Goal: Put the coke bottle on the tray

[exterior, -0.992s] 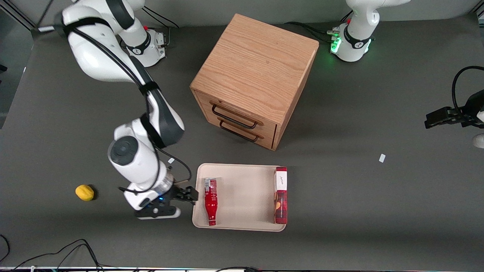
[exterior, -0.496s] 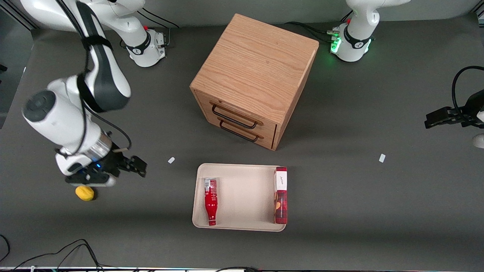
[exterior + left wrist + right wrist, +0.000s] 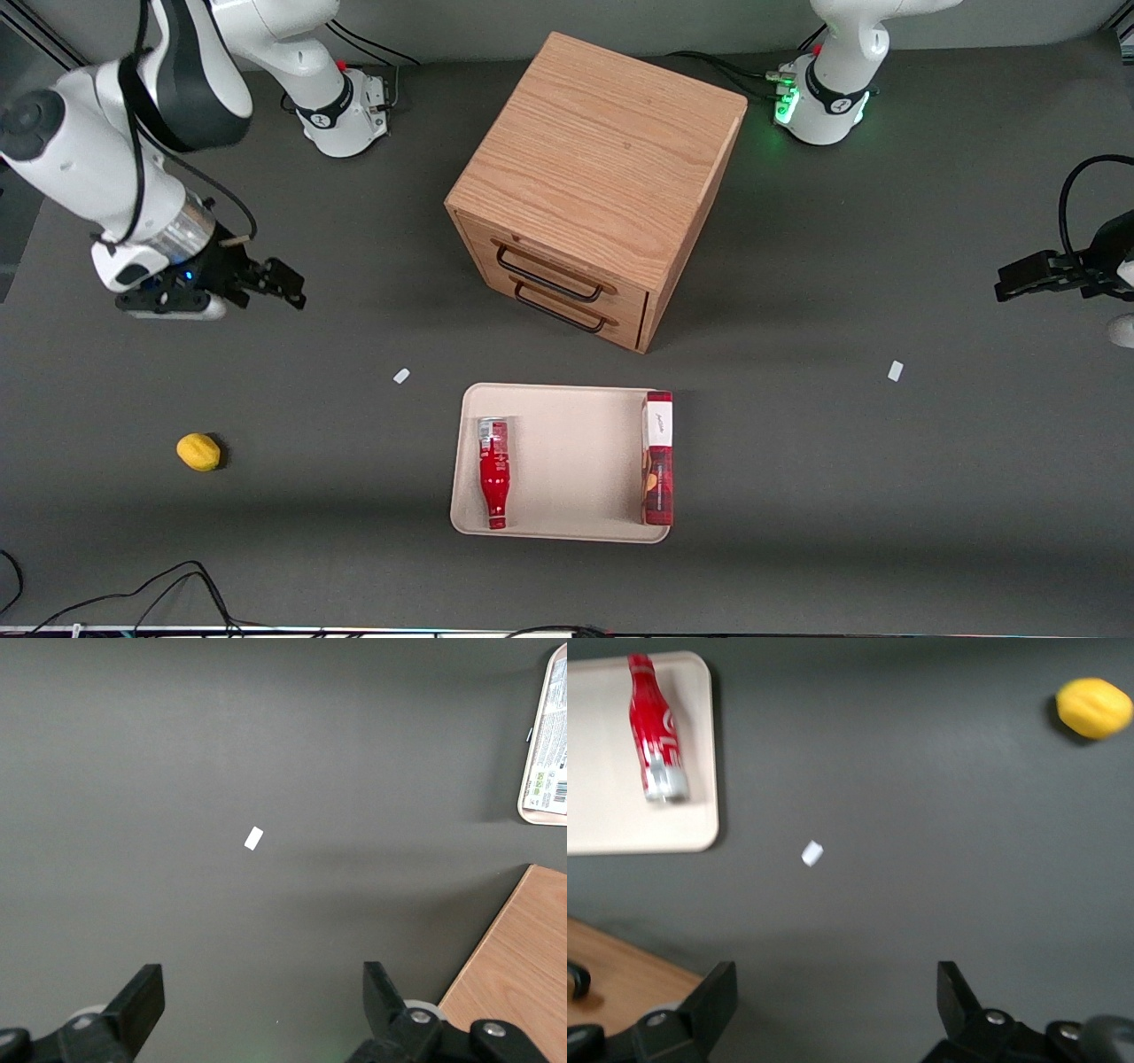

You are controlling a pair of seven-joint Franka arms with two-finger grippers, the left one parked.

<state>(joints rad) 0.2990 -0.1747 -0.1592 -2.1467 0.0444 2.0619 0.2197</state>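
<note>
The coke bottle (image 3: 493, 476) lies flat on the beige tray (image 3: 567, 461), along the rim nearest the working arm's end, cap pointing toward the front camera. It also shows in the right wrist view (image 3: 652, 727), lying on the tray (image 3: 620, 824). My gripper (image 3: 282, 285) is open and empty. It hangs above the bare table toward the working arm's end, farther from the front camera than the tray and well apart from it. Its fingers (image 3: 710, 1001) stand wide apart over grey table.
A red rectangular box (image 3: 657, 456) lies along the tray's rim toward the parked arm's end. A wooden drawer cabinet (image 3: 594, 182) stands farther from the camera than the tray. A yellow lemon (image 3: 198, 451) and a white scrap (image 3: 401, 376) lie on the table.
My gripper has drawn away from the tray's edge, rising and moving toward the working arm's end and away from the front camera. The bottle stays on the tray.
</note>
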